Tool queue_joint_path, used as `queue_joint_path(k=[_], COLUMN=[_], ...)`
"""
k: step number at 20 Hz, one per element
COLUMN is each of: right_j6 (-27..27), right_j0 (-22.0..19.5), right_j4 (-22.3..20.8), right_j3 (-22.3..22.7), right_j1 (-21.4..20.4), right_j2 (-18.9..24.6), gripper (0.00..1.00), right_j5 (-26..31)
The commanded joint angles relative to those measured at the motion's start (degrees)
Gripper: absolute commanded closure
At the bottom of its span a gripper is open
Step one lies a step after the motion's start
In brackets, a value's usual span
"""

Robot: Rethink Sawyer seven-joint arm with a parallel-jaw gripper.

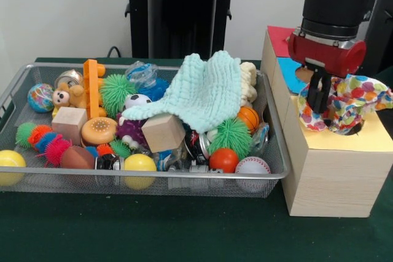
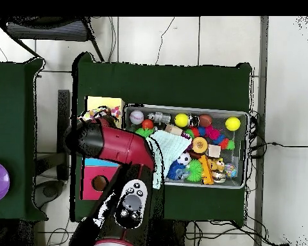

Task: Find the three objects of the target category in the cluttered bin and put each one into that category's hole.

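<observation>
My gripper [image 1: 318, 99] hangs over the yellow top [image 1: 369, 140] of the pale wooden box at the right. It is shut on a white polka-dot cloth [image 1: 350, 101], which bunches around the fingers and rests over the round hole [image 1: 347, 129]; only a dark sliver of the hole shows. In the overhead view the cloth [image 2: 94, 116] shows at the arm's tip on the yellow top [image 2: 105, 102]. The wire mesh bin [image 1: 153, 176] stands to the left, full of toys. No other polka-dot cloth shows in it.
A mint green waffle-knit cloth [image 1: 206, 93] drapes over toys in the bin's middle, with wooden blocks [image 1: 163, 132], balls and spiky toys around it. The box's blue top [image 1: 288, 69] and red top [image 1: 279, 38] lie behind the gripper. The robot's arm [image 2: 115, 146] covers the box from above.
</observation>
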Motion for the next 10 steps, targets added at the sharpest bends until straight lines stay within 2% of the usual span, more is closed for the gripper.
queue_joint_path(k=[1,10], right_j6=[9.22,8.11], right_j0=[-2.10,-3.03], right_j4=[2.04,2.39], right_j3=[4.57,4.98], right_j1=[-0.80,-1.58], right_j2=[4.44,6.33], gripper=[1.00,1.00], right_j5=[4.77,4.43])
